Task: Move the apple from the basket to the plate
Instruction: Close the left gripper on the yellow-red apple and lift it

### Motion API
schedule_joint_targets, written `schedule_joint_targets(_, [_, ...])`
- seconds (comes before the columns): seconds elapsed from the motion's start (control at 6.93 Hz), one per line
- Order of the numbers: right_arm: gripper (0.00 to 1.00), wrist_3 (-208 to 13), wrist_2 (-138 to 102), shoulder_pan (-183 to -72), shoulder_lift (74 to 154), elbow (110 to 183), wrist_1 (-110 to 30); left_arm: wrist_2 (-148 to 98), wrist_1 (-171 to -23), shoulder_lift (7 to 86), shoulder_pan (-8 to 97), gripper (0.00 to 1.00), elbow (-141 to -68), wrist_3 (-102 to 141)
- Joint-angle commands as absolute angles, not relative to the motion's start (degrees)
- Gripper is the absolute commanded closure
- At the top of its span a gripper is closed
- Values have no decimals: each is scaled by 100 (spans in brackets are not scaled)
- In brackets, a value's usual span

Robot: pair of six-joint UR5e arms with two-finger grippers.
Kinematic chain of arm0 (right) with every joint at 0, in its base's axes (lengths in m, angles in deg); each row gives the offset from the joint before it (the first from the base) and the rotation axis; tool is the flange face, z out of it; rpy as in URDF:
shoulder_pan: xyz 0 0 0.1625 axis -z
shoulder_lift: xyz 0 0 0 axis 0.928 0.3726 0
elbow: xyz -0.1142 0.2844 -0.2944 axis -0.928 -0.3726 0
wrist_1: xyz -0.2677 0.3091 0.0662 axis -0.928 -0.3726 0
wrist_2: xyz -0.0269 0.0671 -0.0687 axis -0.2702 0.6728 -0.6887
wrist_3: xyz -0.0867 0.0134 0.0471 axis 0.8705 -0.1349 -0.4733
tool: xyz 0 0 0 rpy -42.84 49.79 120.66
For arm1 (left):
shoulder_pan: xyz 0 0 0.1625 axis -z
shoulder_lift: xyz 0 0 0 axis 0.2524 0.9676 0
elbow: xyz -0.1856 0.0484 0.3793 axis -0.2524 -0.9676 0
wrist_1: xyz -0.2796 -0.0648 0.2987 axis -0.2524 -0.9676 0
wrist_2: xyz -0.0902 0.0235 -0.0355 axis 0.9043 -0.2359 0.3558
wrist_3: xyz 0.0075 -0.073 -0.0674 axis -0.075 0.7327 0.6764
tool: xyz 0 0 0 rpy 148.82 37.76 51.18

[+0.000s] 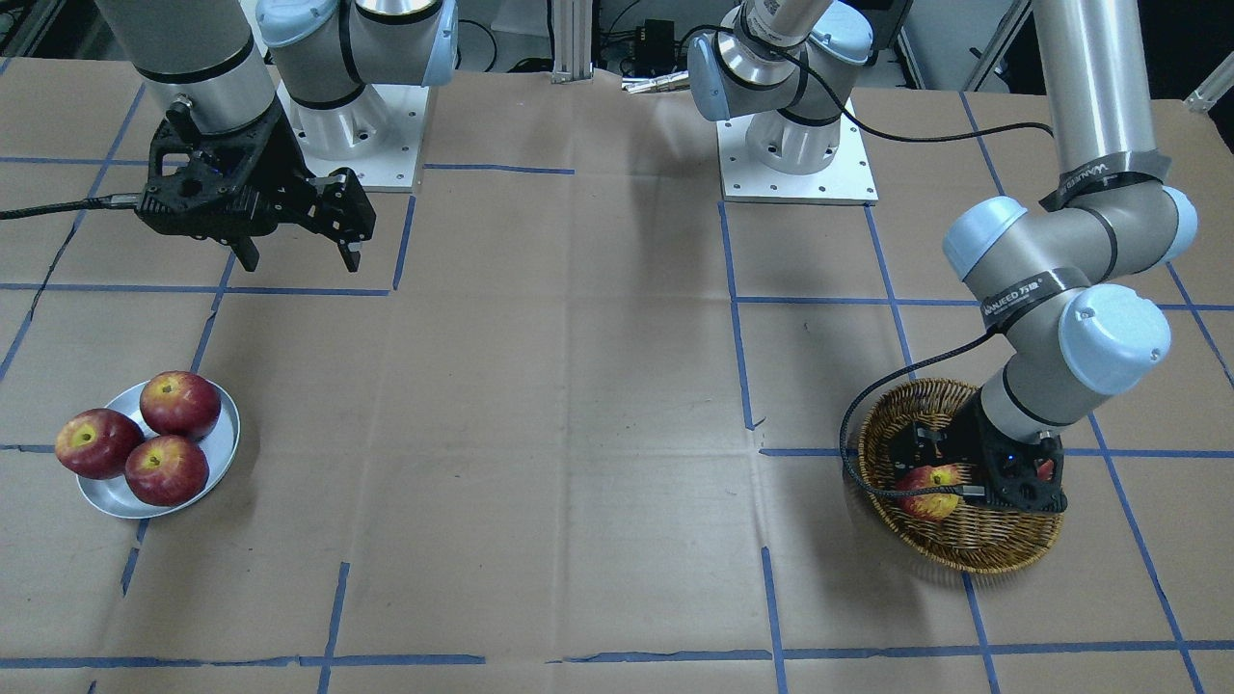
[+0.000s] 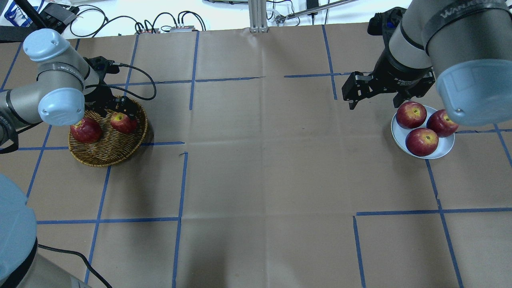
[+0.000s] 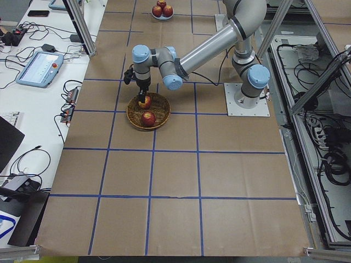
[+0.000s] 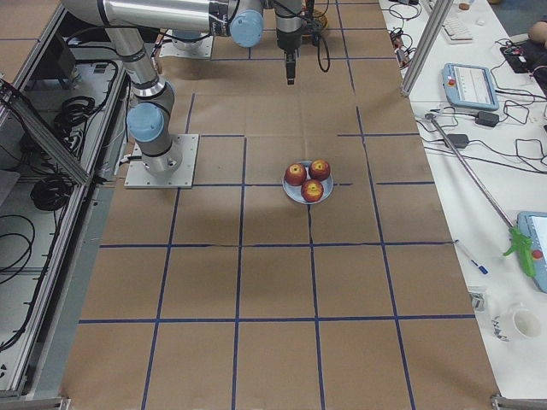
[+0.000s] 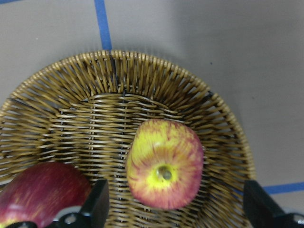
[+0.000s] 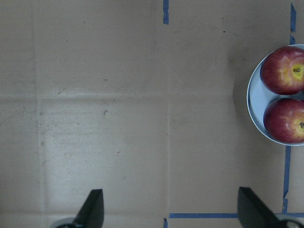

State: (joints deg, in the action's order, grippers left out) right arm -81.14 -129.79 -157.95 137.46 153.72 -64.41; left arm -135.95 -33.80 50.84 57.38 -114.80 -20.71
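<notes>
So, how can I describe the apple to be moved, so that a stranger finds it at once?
Look at the wicker basket on the robot's left side of the table. It holds two apples; the one meant is the yellow-streaked apple with a yellow patch around its stem, not the dark red apple beside it.

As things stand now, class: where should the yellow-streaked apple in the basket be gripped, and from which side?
Probably across its widest girth, coming straight down: the apple sits stem-up in the basket, rounded flanks exposed, while the rim hinders a sideways approach. The darker apple beside it leaves a gap.
</notes>
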Motion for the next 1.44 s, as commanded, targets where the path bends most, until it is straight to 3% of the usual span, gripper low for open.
schedule_joint_targets(0.0, [0,-8114,-12979,-15795,13746,15377,-6441,-13584,-3301,5362,5728,6,-11448,-2078])
schedule_joint_targets(0.29, [0,-8114,-12979,-15795,13746,15368,-6441,-13610,-3291,5354,5728,62,-11447,-2078])
schedule_joint_targets(0.43, [0,-8105,-12979,-15795,13746,15377,-6441,-13610,-3291,5293,5719,73,-11404,-2043])
schedule_joint_targets(0.87, [0,-8105,-12979,-15795,13746,15368,-6441,-13532,-3449,4303,6199,72,-11464,-1309])
schedule_joint_targets(1.15, [0,-8105,-12979,-15795,13746,15368,-6441,-13522,-3423,4159,7759,72,-11518,-973])
schedule_joint_targets(1.3, [0,-8105,-12979,-15795,13746,15368,-6441,-13531,-3328,4316,8567,72,-11518,326])
